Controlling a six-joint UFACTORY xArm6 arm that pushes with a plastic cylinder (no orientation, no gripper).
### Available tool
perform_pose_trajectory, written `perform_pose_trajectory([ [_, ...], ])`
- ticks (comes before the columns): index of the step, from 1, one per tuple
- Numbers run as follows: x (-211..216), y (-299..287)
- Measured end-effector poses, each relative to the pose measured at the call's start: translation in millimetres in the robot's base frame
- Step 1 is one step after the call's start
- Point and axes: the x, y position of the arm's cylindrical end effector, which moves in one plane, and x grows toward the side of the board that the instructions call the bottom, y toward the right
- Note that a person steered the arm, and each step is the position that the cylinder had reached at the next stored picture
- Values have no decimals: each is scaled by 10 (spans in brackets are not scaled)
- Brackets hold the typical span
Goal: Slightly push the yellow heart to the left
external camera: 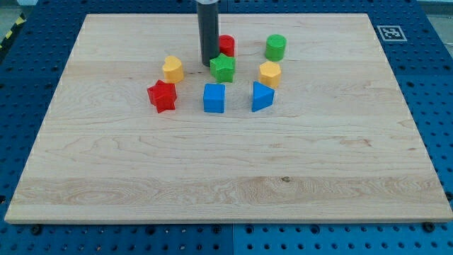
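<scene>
Camera view shows the yellow heart (173,69) left of my tip (208,64) — there is no claw, just a rod. The heart looks small, light and hard, so it should slide easily if nudged on its right side. The red star (162,95) sits just below — the wooden surface (106,163) to the left lies open.
</scene>
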Motion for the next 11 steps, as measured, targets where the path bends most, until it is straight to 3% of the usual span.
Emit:
perform_pose_trajectory([
  [3, 72, -430],
  [7, 550, -401],
  [11, 354, -640],
])
